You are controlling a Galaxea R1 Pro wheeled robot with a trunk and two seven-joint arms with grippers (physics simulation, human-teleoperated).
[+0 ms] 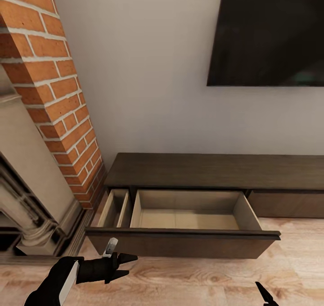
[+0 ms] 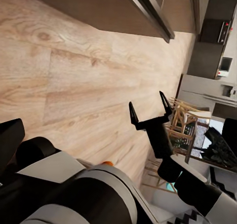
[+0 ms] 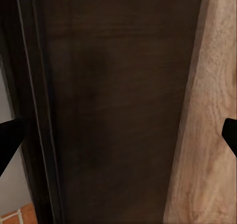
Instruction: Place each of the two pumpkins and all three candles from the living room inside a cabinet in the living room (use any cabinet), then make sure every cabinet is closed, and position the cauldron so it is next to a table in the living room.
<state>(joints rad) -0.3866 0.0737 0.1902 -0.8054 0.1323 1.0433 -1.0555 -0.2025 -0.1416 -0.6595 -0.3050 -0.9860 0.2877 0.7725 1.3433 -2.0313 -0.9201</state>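
Black left gripper (image 1: 128, 266) hovers open before cabinet (image 1: 189, 243).

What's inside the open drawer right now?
The drawer shows only its bare beige floor and walls; no pumpkins or candles. The strip just behind its front panel is hidden. The narrow side compartment also looks empty.

The cabinet (image 1: 211, 171) runs off the head view's right edge, as does the TV (image 1: 270, 31) at top and right. The right gripper (image 1: 265, 294) is cut by the bottom edge, one dark tip showing
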